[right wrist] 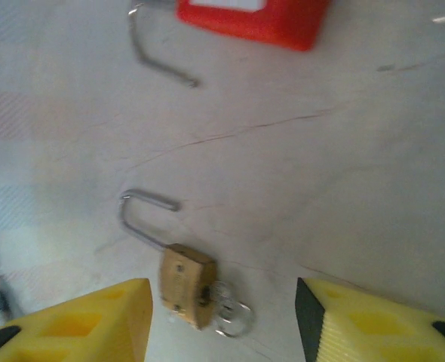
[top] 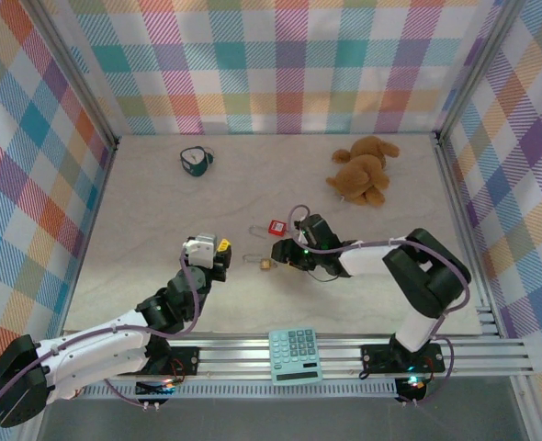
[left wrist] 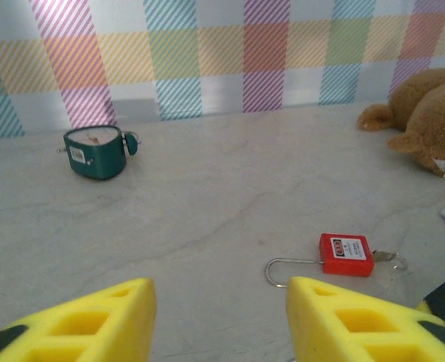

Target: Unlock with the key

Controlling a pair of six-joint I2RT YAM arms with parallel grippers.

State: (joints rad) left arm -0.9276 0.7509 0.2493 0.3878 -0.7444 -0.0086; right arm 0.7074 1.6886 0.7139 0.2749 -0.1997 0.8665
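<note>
On the left, the left pincer point(left wrist: 219, 302) released, yellow fingers point(left wrist: 79, 320) spread wide and grasping nothing. To its right on the surface point(top: 161, 211), between the two arms, the brass padlock point(right wrist: 183, 285), lying flat, shackle point(right wrist: 143, 197) seemingly sprung open and pointing toward the left arm. At the other end of its body, the key point(right wrist: 226, 311) with its ring, apparently seated in the keyhole. Long axis therefore roughly across the surface, left to right, head toward the right arm. A little farther from the arms, the red padlock point(top: 276, 227), apart from all this. Further right, the right pincer point(right wrist: 222, 298), also released, its own fingers point(right wrist: 79, 324) on either side of the key without touching. Clearly nearer than the left one. For any further turn, best to close from this side, along the key's axis.
</note>
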